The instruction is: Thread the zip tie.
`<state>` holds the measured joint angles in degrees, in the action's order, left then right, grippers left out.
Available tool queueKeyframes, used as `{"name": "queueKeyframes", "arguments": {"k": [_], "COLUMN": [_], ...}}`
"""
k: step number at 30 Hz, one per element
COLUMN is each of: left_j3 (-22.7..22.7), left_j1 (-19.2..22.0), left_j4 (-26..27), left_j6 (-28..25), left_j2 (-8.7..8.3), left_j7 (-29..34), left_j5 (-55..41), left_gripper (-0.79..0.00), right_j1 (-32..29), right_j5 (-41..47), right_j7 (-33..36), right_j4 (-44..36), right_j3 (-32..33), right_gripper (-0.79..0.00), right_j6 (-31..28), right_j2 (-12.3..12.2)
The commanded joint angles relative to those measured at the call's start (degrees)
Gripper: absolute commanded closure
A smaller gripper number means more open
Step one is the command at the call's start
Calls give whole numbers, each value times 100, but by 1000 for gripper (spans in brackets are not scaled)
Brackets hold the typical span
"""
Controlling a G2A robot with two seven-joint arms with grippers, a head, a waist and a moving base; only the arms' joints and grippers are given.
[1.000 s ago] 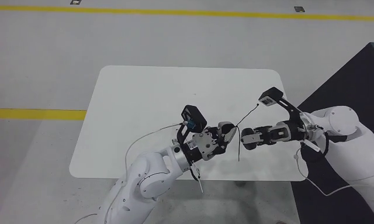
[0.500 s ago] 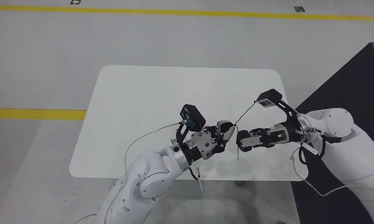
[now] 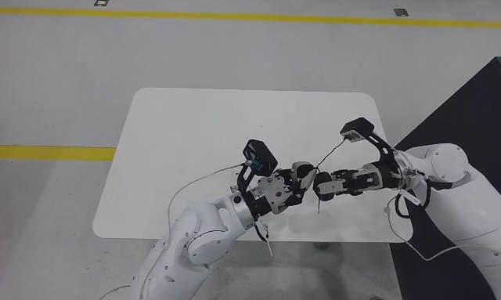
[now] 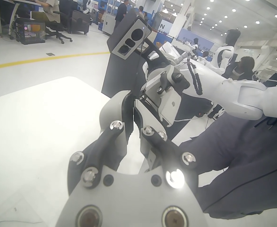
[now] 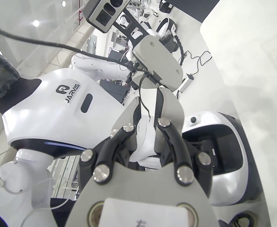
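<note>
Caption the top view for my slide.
Left gripper holds the zip tie above the white table, tip to tip with the right gripper.

desk (image 3: pixel 196 143): white slab, rectangular, rounded corners, plain matte top
on desk: one thin dark strand (image 4: pixel 22 222) lying flat on the top, seen in the left wrist view; too fine to tell what it is
floor (image 3: pixel 70 81): light grey, smooth, carries the desk
floor marks: yellow stripe (image 3: pixel 235 16) across the far side; second yellow stripe (image 3: pixel 55 153) runs in to the desk's left side; small dark square marker (image 3: pixel 102 1) beyond the far stripe
</note>
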<state>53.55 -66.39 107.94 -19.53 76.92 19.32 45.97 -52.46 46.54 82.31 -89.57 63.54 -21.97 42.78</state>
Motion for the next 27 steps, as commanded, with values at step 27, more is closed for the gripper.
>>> {"name": "queueKeyframes", "arguments": {"k": [27], "left_j3": [22], "left_j1": [-19], "left_j4": [-74], "left_j6": [-39], "left_j2": [-3], "left_j7": [22], "left_j5": [118], "left_gripper": [0], "right_j1": [-211], "right_j5": [484], "right_j7": [248], "right_j4": [-134], "right_j3": [634], "right_gripper": [0], "right_j6": [247], "right_j2": [86]}}
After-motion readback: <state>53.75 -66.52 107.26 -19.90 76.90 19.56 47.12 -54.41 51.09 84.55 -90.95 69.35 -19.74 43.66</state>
